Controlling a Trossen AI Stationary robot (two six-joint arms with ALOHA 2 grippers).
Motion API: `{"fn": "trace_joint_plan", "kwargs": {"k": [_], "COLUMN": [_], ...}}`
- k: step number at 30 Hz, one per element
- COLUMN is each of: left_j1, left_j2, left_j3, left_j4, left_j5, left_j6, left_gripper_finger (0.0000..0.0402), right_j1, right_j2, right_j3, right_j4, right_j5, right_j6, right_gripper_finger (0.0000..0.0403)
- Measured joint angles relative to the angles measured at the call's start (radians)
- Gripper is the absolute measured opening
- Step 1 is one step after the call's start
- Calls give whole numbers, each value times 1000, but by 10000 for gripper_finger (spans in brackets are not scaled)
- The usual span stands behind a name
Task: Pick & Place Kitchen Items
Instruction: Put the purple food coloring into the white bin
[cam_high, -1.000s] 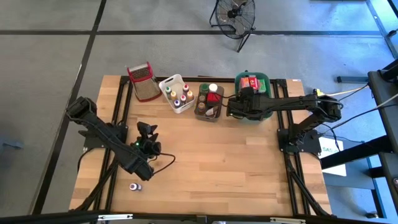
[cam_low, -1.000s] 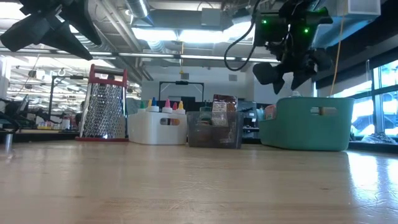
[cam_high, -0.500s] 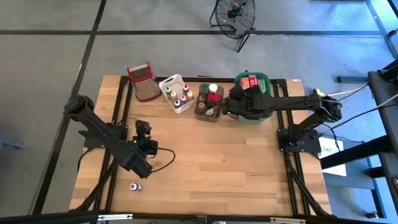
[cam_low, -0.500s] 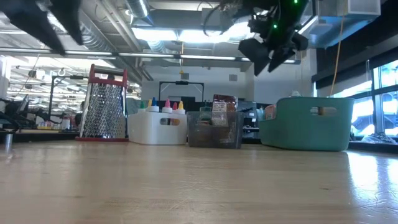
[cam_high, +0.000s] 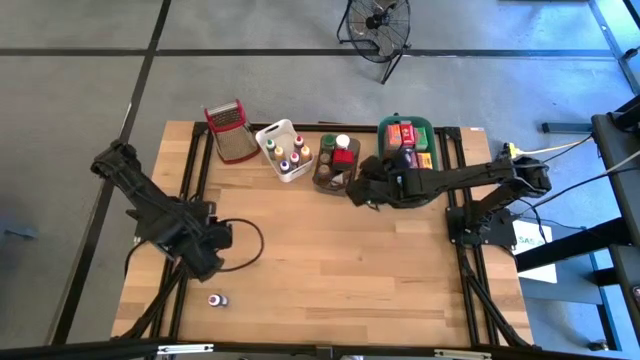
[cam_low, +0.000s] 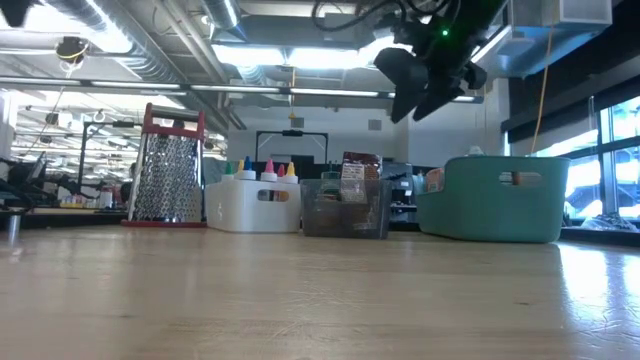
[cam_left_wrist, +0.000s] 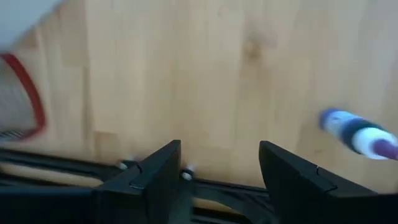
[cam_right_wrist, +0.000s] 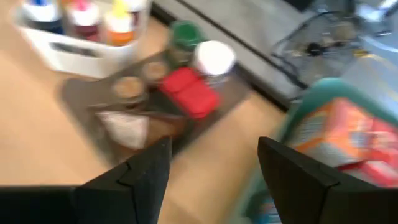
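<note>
Presently the kitchen items sit mostly along the far edge of the pale wooden table (cam_high: 340, 260). A white slotted plastic tub (cam_high: 284, 150) holds tiny bottles with yellow, orange, pink, green and blue caps (cam_high: 281, 156), standing upright in rows. Just beside it, a dark brown plastic tray (cam_high: 336, 164) carries a green-lidded jar (cam_high: 328, 142), a white-lidded jar (cam_high: 343, 141), a red flat-topped container (cam_high: 344, 156) and a few brown-topped small pots. Next to that, a teal plastic basket (cam_high: 406, 131) is packed with small red and orange boxes (cam_high: 408, 134). One more tiny bottle with a blue and white body (cam_high: 217, 300) stands upright near the front edge of the table, well apart from everything else; in the left wrist view it shows blurred, with a purple end.

A grey metal grater with a red top (cam_high: 230, 131) stands at the far left corner.

The left gripper (cam_left_wrist: 219, 165) hangs well above the bare wood at the left side, its fingers spread with nothing between them. The right gripper (cam_right_wrist: 214, 155) hovers above the table just in front of the brown tray, fingers likewise parted and empty.
</note>
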Motion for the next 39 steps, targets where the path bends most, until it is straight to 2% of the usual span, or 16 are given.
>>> {"fn": "trace_joint_plan", "kwargs": {"k": [5,9,15,21,26,33,39], "left_j1": [-75,-126,-207,-256,-291,-310,-307], "left_j2": [-19,-8,50,121,168,201,211], "left_j3": [0,0,0,0,0,0,0], "left_j4": [46,138,269,283,291,394,382], "left_j5": [16,87,135,246,246,241,162], "left_j6": [-197,-308,-387,-560,-623,-619,-665], "left_gripper_finger": [212,212,212,212,212,212,212], "right_j1": [60,100,160,219,251,277,301], "right_j2": [0,0,15,63,102,150,166], "right_j3": [-63,-90,-91,-90,-91,-91,-91], "right_j4": [175,309,495,640,748,937,994], "right_j5": [-50,-75,-81,-107,-155,-231,-252], "right_j6": [-30,-57,-59,-59,-99,-182,-192], "right_gripper_finger": [242,242,242,242,242,242,242]}}
